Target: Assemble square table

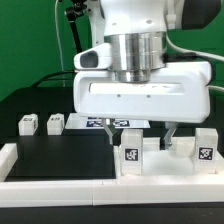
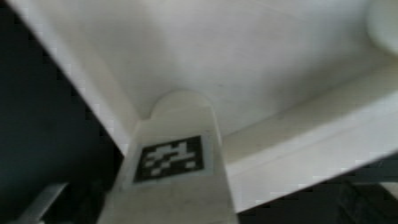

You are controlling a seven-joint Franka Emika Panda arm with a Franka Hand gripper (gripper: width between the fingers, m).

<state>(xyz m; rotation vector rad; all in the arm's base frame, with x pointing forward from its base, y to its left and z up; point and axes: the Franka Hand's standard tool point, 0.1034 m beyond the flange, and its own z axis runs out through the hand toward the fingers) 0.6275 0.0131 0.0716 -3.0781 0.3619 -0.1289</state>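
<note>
The white square slab [image 1: 165, 166] lies at the front on the exterior view's right. A white leg [image 1: 130, 155] with a tag stands upright at its near corner, and another tagged leg [image 1: 205, 145] stands at the far right. Two more small legs [image 1: 27, 124] [image 1: 55, 124] sit on the black mat at the left. My gripper [image 1: 140, 142] hangs low over the slab, its grey fingers wide apart and open, straddling the first leg without touching it. In the wrist view that leg [image 2: 173, 160] stands in a rounded recess of the slab [image 2: 267, 70], between my gripper's [image 2: 205, 212] fingers.
Long white border rails [image 1: 60, 185] run along the front and left of the black mat [image 1: 60, 150]. The marker board [image 1: 100, 122] lies behind my gripper. A further white piece [image 1: 181, 148] sits between the two right-hand legs.
</note>
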